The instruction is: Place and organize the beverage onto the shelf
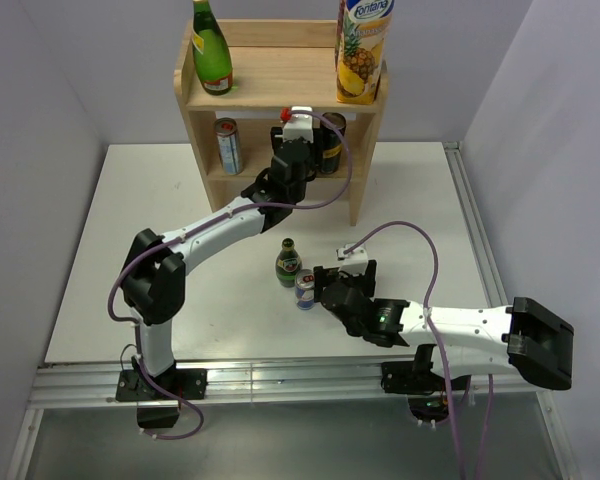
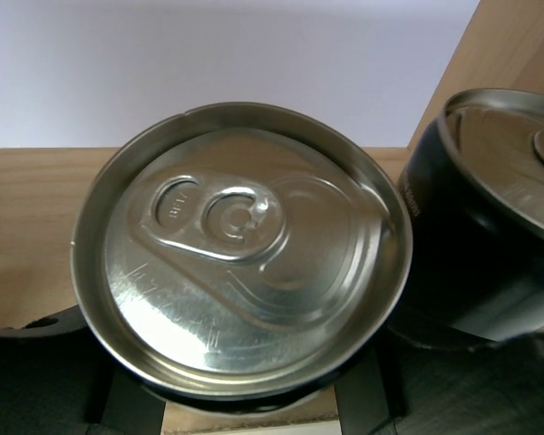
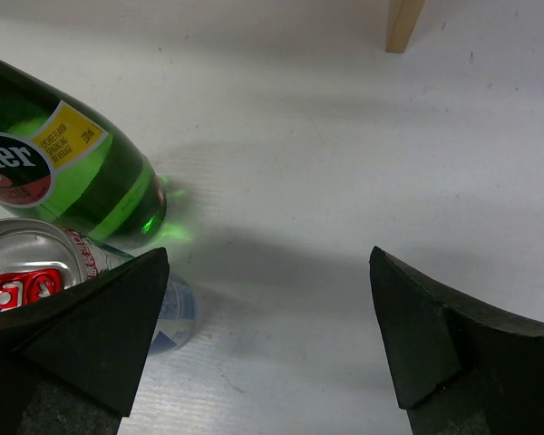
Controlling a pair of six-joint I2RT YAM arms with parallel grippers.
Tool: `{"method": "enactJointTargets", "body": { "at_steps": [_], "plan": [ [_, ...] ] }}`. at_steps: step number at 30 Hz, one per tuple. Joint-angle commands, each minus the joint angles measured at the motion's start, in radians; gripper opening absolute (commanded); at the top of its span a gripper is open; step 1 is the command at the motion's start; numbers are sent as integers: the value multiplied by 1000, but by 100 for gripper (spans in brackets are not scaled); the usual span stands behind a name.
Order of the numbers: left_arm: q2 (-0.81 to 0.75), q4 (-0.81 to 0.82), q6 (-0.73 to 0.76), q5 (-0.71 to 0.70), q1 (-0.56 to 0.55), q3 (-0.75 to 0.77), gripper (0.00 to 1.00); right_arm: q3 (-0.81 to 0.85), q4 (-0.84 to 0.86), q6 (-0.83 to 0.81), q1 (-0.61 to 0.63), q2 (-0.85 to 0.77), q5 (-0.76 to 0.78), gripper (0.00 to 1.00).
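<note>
Two drinks, a green bottle point(image 1: 288, 262) and a red-tabbed can point(image 1: 305, 290), stand on the bench point(image 1: 420, 200) by my right claw point(image 3: 272, 335), spread wide and empty. My left claw point(image 1: 302, 140) grips a silver-topped can point(image 2: 245, 263) inside the lower tier of the shelf point(image 1: 280, 70), just beside a dark can point(image 2: 490, 227); I'd lower it gently and release without nudging that neighbour.

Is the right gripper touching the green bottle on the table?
Apart. Right wrist view shows the red-tab can between the right gripper and the green bottle.
</note>
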Motion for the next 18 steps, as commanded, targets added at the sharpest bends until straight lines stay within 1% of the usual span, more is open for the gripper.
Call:
{"method": "enactJointTargets", "body": {
  "at_steps": [1,7,15,16,17,18],
  "plan": [
    [7,49,-35,48,6,80,0,52,19,0,9,7,27,99],
    [53,14,-39,57,3,123,0,52,20,-1,9,4,30,99],
    [55,10,-32,31,2,100,0,54,22,-3,9,9,27,99],
    [58,0,-29,28,2,103,2,55,22,-3,9,9,27,99],
    [62,-3,-26,26,2,105,7,55,20,-3,10,10,29,99],
    [62,-4,-22,25,2,105,13,57,20,-3,9,12,27,99]
  ]
}}
